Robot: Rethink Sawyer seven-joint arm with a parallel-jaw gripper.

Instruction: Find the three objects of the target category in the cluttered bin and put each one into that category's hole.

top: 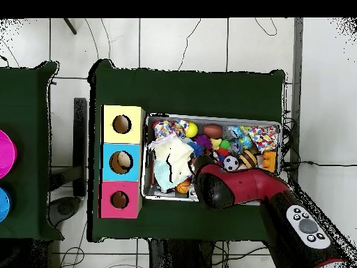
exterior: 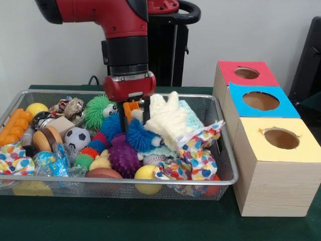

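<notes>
In the front view, the red and black arm comes down from the top into the bin [exterior: 226,176], which stands on the green bench [exterior: 125,221] and is full of toys. The end effector [exterior: 134,116] hangs over the middle of the bin, with its two dark fingers [exterior: 147,111] reaching into the clutter. Between them sits a small orange object [exterior: 131,108], but it is not clear if the fingers press on it or only stand beside it. The end effector is open. A cream knitted glove [exterior: 168,119] lies just to the right of the fingers, and a blue spiky ball [exterior: 141,135] lies just under them. A green fuzzy toy [exterior: 98,110] is to the left, and a small soccer ball [exterior: 77,137] is lower left. To the right of the bin stand three wooden boxes in a row. The hole [exterior: 246,73] in the red top is the farthest one, well apart from the end effector, behind the blue-topped box [exterior: 261,102] and the yellow-topped box [exterior: 281,139].

In the overhead view, the arm enters from the bottom right and covers the lower middle part of the bin [top: 213,117]. The end effector itself is hidden under the arm. The hole [top: 119,199] is at the left of the bin, in the lowest box of the row.
</notes>
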